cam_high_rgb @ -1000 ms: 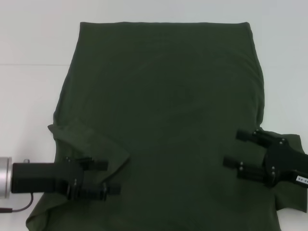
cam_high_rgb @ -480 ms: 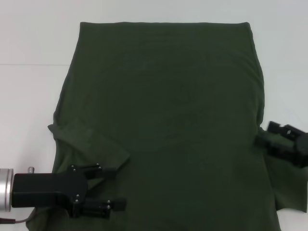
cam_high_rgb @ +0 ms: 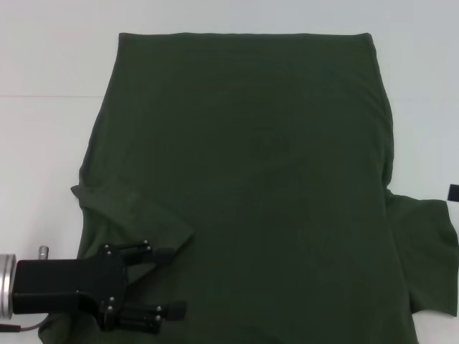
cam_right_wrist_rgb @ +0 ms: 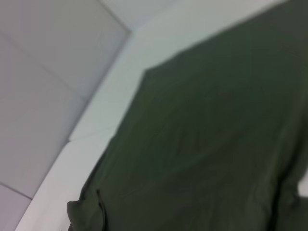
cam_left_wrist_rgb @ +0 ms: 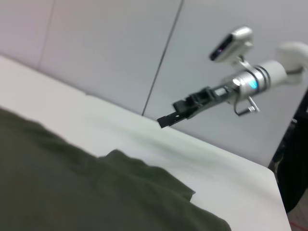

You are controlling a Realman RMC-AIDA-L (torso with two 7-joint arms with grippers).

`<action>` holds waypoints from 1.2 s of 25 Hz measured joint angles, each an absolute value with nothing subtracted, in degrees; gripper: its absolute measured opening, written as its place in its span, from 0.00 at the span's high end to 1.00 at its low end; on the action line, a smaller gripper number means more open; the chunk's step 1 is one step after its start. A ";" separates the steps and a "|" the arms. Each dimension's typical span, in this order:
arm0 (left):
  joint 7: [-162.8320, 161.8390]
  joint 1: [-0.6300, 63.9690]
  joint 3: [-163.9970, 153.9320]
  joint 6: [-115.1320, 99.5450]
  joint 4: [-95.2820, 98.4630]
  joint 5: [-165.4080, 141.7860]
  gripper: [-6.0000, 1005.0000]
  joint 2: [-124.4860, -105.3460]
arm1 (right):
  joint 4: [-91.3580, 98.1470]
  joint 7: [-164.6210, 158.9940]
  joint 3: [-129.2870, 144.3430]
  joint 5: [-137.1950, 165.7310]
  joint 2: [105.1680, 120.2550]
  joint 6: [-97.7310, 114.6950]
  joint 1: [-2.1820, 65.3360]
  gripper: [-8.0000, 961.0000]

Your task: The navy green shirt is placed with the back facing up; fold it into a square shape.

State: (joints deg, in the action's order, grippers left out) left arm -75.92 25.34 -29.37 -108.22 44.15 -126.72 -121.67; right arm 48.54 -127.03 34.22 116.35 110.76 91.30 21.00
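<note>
Left pincer (cam_high_rgb: pixel 168 281): low at the near left in the head view, over the folded left sleeve of the navy green shirt (cam_high_rgb: pixel 251 179); fingers spread wide, nothing between them.
Shirt: flat on the white worktop (cam_high_rgb: pixel 50 129), hem at the far edge, right sleeve spread out.
Right pincer (cam_left_wrist_rgb: pixel 166 119): only a black sliver at the head view's right edge; the left wrist view shows it whole, raised off the cloth in front of the grey wall (cam_left_wrist_rgb: pixel 96 48); whether it is open, I cannot tell.
Right wrist view: shirt, worktop and grey wall only.
Change: one second ago the right pincer was over the right sleeve; the left one sat slightly farther away.
Writing: none readable.
</note>
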 joint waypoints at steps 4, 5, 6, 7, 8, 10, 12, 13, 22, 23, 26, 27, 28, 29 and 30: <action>-73.80 24.92 -29.34 -108.48 44.01 -125.45 0.07 -121.74 | 52.00 -141.05 31.09 125.52 109.99 95.11 25.06 0.05; -73.47 24.91 -29.37 -108.50 43.93 -125.38 0.07 -121.75 | 52.26 -143.45 30.55 127.54 109.78 95.86 26.10 0.05; -73.30 24.90 -29.46 -108.50 43.91 -125.37 0.07 -121.76 | 52.56 -145.96 30.14 130.37 109.58 97.02 27.39 0.05; -73.16 24.90 -29.55 -108.51 43.91 -125.37 0.07 -121.76 | 52.85 -147.52 29.94 132.92 109.49 97.96 28.41 0.05; -73.04 24.89 -29.66 -108.52 43.91 -125.37 0.07 -121.77 | 53.13 -148.70 29.86 136.05 109.47 98.96 29.62 0.05; -72.81 24.88 -29.78 -108.52 43.91 -125.38 0.07 -121.82 | 53.35 -149.71 29.86 140.38 109.54 99.91 31.20 0.05; -72.68 24.86 -29.82 -108.55 43.87 -125.38 0.07 -121.85 | 53.37 -150.24 29.87 143.60 109.72 100.11 32.15 0.05; -72.55 24.84 -29.82 -108.55 43.83 -125.42 0.07 -121.86 | 53.37 -150.37 29.92 144.73 109.80 100.11 32.42 0.05; -71.25 23.90 -29.46 -107.87 43.69 -125.68 0.08 -121.93 | 51.53 -150.26 30.33 147.34 110.14 98.67 31.02 0.05; -71.25 23.90 -29.46 -107.87 43.69 -125.68 0.08 -121.93 | 50.92 -150.19 30.36 147.45 110.13 98.30 30.83 0.05; -70.69 23.39 -29.35 -107.79 43.94 -125.57 0.08 -122.10 | 49.65 -150.12 30.43 148.01 110.09 96.33 30.31 0.05; -70.68 23.37 -29.34 -107.75 43.94 -125.62 0.08 -122.10 | 49.51 -150.12 30.43 148.03 110.09 95.87 30.26 0.05; -70.67 23.36 -29.35 -107.66 43.89 -125.68 0.08 -122.11 | 49.33 -150.12 30.42 148.04 110.10 95.41 30.21 0.05; -70.66 23.36 -29.35 -107.43 43.84 -125.78 0.08 -122.14 | 49.21 -150.08 30.42 148.02 110.15 95.07 30.21 0.05; -70.66 23.36 -29.35 -107.23 43.83 -125.82 0.08 -122.16 | 49.14 -149.95 30.41 147.95 110.23 94.80 30.21 0.05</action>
State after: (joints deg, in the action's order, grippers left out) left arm -70.66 23.36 -29.35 -107.23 43.83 -125.82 -122.16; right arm 49.14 -149.95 30.41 147.95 110.23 94.80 30.21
